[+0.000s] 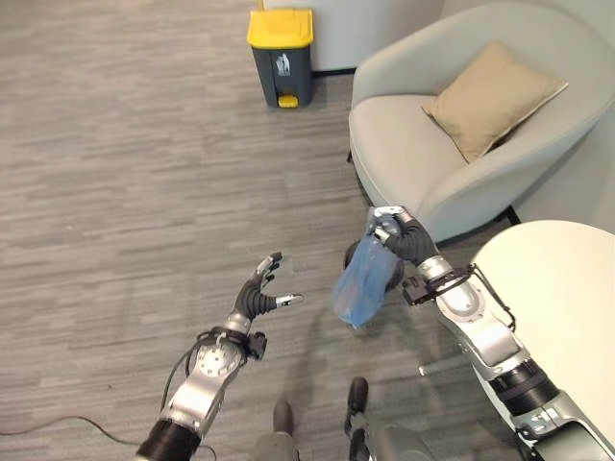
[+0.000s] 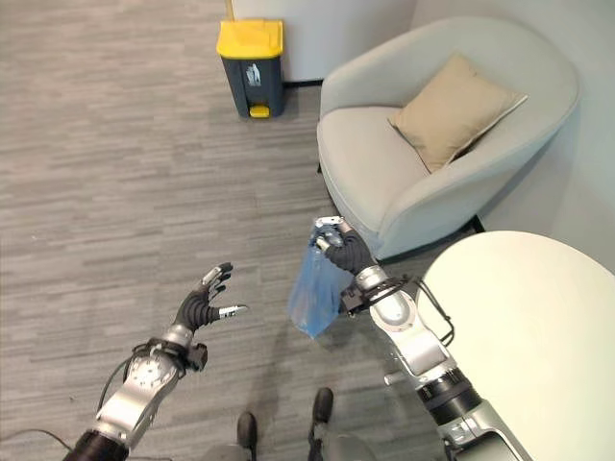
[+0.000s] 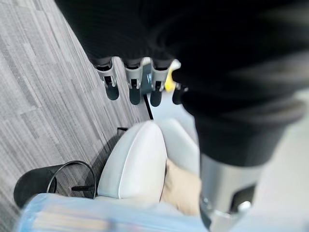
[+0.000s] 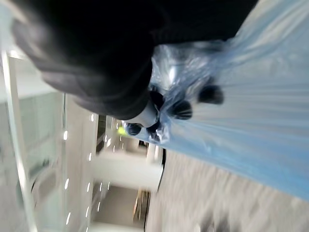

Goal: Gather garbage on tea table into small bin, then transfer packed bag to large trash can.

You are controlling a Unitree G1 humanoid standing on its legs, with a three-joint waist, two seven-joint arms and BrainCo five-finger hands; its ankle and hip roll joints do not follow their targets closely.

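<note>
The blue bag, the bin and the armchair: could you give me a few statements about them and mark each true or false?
1. The right hand grips the top of the blue bag. True.
2. The left hand holds the bag too. False: it is open and apart from the bag.
3. The yellow-lidded trash can has its lid open. False: the lid is shut.
4. A tan cushion lies on the grey armchair. True.
5. The bag rests on the round white table. False: it hangs above the floor.
</note>
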